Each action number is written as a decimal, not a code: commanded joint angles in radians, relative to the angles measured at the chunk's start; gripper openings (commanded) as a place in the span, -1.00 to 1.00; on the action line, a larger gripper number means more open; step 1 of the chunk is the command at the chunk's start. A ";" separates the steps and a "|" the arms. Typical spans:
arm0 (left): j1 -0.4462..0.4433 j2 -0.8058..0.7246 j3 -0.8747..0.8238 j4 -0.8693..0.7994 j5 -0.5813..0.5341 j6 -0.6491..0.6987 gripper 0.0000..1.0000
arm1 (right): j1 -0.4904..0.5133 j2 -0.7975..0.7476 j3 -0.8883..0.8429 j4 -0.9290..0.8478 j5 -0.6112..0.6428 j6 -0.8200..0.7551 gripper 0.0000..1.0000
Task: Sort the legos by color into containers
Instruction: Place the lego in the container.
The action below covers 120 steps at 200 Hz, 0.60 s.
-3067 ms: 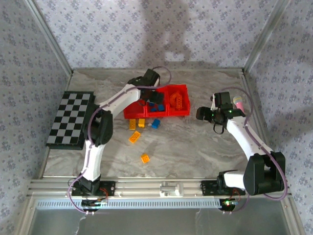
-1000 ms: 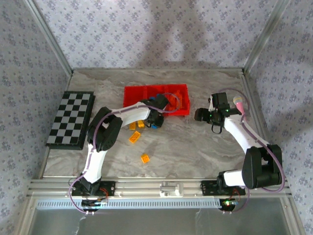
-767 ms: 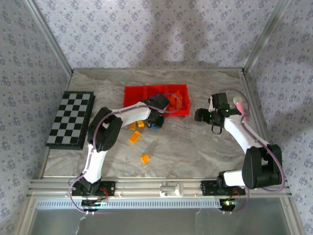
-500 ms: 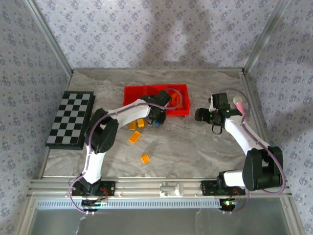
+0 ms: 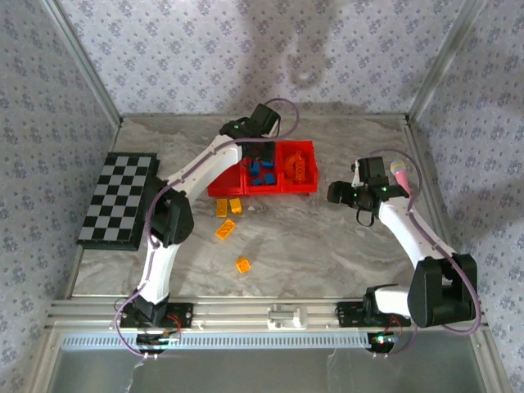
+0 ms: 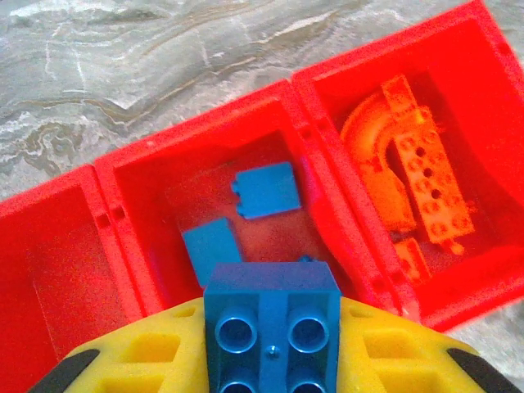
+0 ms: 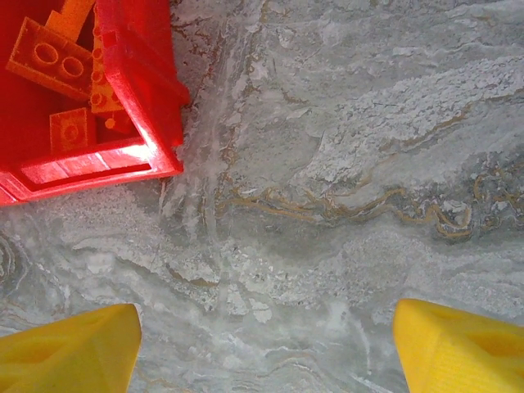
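Studded blue lego (image 6: 272, 323) (glossy, blocky)

The left arm (image 5: 201, 168) is reaching far and rightward, its left gripper (image 5: 263, 153) pinching a blue brick (image 6: 272, 318) between its 2 fingers. The right gripper (image 5: 336, 193) is pointing left, jaws spread wide.

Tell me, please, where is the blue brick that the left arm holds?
In the left wrist view the blue brick sits at bottom centre, clamped in the left jaws, above the middle red bin.
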 commanded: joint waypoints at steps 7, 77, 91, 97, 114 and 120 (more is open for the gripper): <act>0.011 0.100 0.128 -0.085 0.004 0.033 -0.68 | -0.012 -0.024 -0.024 -0.028 0.000 0.003 0.65; 0.021 0.210 0.218 -0.096 0.029 0.003 -0.58 | -0.017 -0.034 -0.028 -0.032 -0.001 0.003 0.66; 0.025 0.217 0.212 -0.091 0.036 0.000 -0.52 | -0.017 -0.034 -0.029 -0.032 0.001 0.005 0.66; 0.027 0.219 0.208 -0.089 0.039 -0.002 -0.48 | -0.017 -0.036 -0.030 -0.031 -0.001 0.005 0.65; 0.032 0.220 0.192 -0.076 0.052 -0.007 -0.41 | -0.017 -0.039 -0.035 -0.027 -0.002 0.009 0.66; 0.033 0.220 0.188 -0.073 0.054 -0.009 -0.38 | -0.017 -0.039 -0.037 -0.027 -0.002 0.011 0.66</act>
